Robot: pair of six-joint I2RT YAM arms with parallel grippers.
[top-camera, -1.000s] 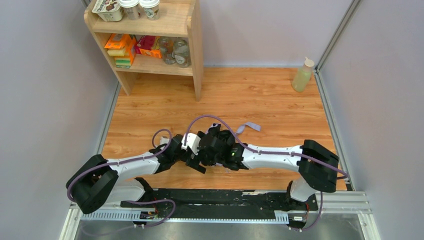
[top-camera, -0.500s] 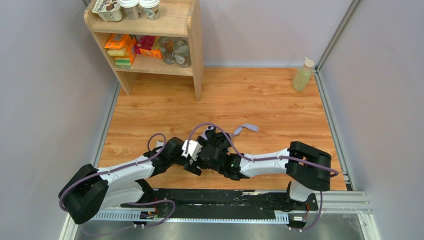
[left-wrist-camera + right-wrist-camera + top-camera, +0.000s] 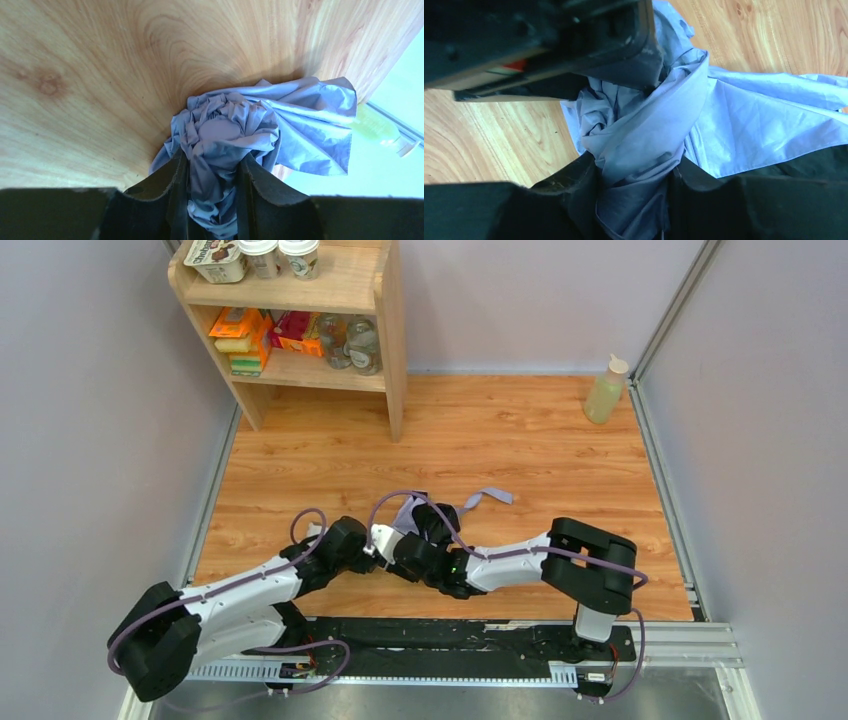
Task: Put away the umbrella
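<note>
My left end effector pinches the bunched lilac canopy of the umbrella between its two fingers. My right end effector clamps a twisted fold of the same fabric. The umbrella lies crumpled on the tabletop, well apart from the wooden shelf and nearer my bases, its strap trailing rightward.

From above, the 2 wrists cover most of the umbrella; only a fold of fabric and the strap show. Shaft, ribs and handle cannot be made out in any of the 3 views. In both wrist views the bunched canopy runs off the bottom edge. Labels on the shelf are too small to read
</note>
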